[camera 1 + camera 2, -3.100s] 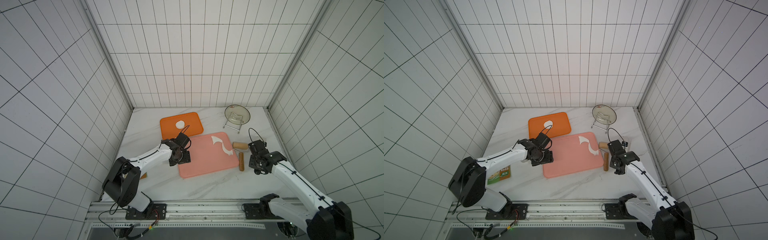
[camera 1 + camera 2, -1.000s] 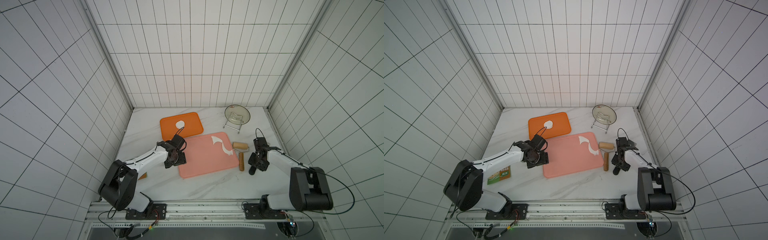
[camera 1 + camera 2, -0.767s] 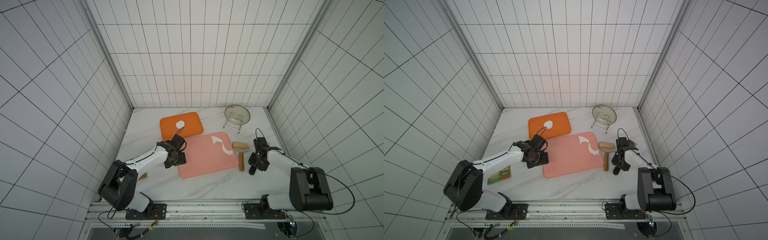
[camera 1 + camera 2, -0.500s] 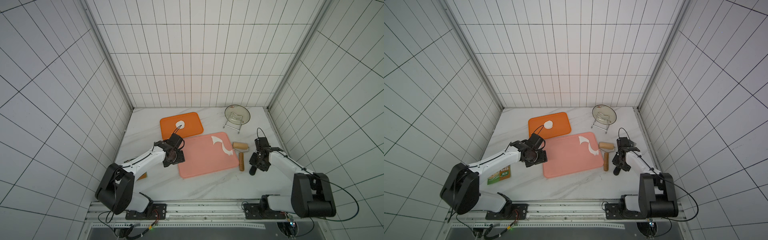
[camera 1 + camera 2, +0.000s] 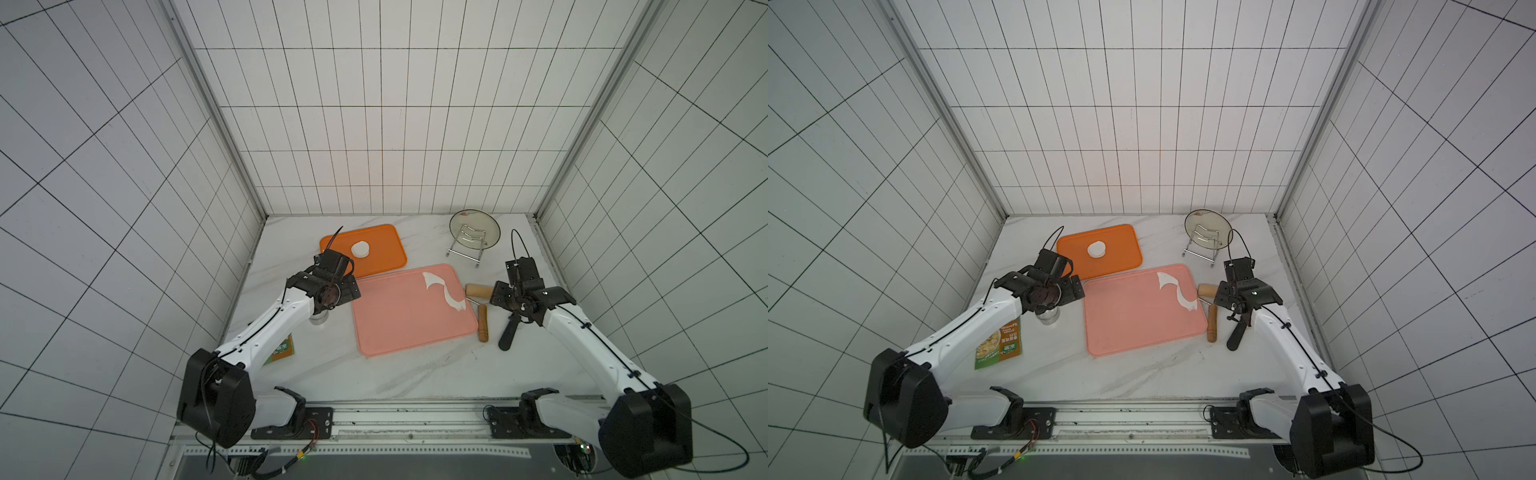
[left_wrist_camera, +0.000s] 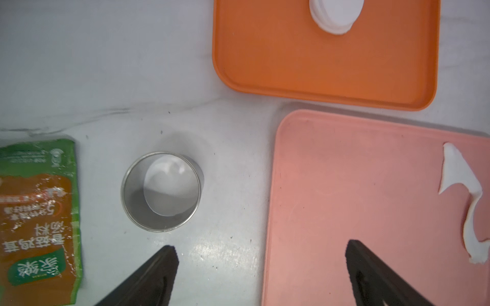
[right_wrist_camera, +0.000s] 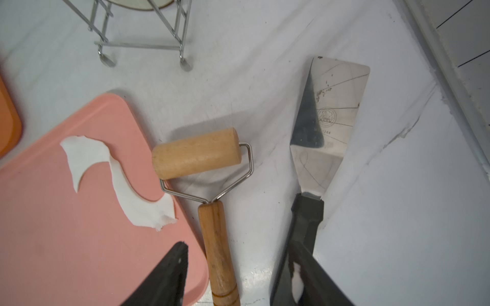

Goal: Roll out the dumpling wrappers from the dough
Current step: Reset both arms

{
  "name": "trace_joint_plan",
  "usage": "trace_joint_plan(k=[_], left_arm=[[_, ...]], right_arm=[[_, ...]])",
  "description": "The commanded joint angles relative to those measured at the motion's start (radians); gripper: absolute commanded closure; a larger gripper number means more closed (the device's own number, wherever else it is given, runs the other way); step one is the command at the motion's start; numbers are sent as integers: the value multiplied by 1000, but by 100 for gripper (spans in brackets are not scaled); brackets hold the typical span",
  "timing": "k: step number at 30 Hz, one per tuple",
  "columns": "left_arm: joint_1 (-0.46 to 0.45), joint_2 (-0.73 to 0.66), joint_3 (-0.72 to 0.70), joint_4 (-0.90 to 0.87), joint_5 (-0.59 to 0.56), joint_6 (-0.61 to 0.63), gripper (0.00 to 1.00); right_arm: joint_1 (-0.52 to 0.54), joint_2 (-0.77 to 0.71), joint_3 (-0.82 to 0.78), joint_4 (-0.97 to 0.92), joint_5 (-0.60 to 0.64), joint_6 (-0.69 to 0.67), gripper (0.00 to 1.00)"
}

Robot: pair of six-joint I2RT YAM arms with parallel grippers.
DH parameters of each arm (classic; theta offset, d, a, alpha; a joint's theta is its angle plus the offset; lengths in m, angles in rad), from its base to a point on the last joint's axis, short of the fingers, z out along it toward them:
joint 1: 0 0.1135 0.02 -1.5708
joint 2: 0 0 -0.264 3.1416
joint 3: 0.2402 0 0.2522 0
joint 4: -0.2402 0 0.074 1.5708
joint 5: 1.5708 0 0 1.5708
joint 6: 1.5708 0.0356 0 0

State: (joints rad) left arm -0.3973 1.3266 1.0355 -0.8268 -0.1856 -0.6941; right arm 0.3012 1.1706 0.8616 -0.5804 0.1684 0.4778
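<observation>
A ragged white strip of dough point(image 5: 442, 291) point(image 7: 90, 153) lies on the pink board point(image 5: 407, 320), at its far right corner. Round dumpling wrappers point(image 5: 360, 249) point(image 6: 334, 13) are stacked on the orange tray point(image 5: 386, 245). My left gripper point(image 6: 261, 245) hangs open and empty above the board's left edge. A steel ring cutter point(image 6: 161, 190) point(image 5: 1047, 316) stands on the table just left of it. My right gripper point(image 7: 237, 243) is open above the wooden rolling pin point(image 7: 196, 153), whose handle lies between the fingers. The spatula point(image 7: 331, 114) has its black handle under one finger.
A glass lid on a wire rack point(image 5: 474, 229) stands at the back right. A green and orange packet point(image 5: 998, 343) lies on the table left of the ring cutter. Tiled walls close in on the left, right and back. The right finger carries a white smear.
My left gripper has opened wider and shifted a little back and left; the ring cutter now stands free beside it. My right gripper has opened wider, and that arm has stretched out.
</observation>
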Motion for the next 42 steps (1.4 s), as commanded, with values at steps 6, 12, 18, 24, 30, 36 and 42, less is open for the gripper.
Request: trace_joint_plan(k=[6, 12, 18, 24, 30, 36, 42], left_arm=[[96, -50, 26, 147, -232, 91, 1], [209, -57, -45, 348, -219, 188, 1], [292, 4, 11, 349, -256, 266, 1], [362, 32, -181, 685, -343, 375, 2], [391, 79, -358, 1063, -321, 458, 2], [393, 114, -458, 1273, -313, 459, 1], [392, 161, -629, 1609, -214, 507, 1]], right_arm=[[-11, 129, 155, 154, 29, -147, 22], [-64, 208, 174, 286, 34, -139, 20], [-76, 237, 165, 435, 119, -164, 19], [-104, 299, 177, 473, 306, -165, 16], [-146, 319, 26, 611, 581, -228, 1], [-210, 274, -208, 878, 554, -246, 1], [-235, 300, -407, 1294, 392, -339, 1]])
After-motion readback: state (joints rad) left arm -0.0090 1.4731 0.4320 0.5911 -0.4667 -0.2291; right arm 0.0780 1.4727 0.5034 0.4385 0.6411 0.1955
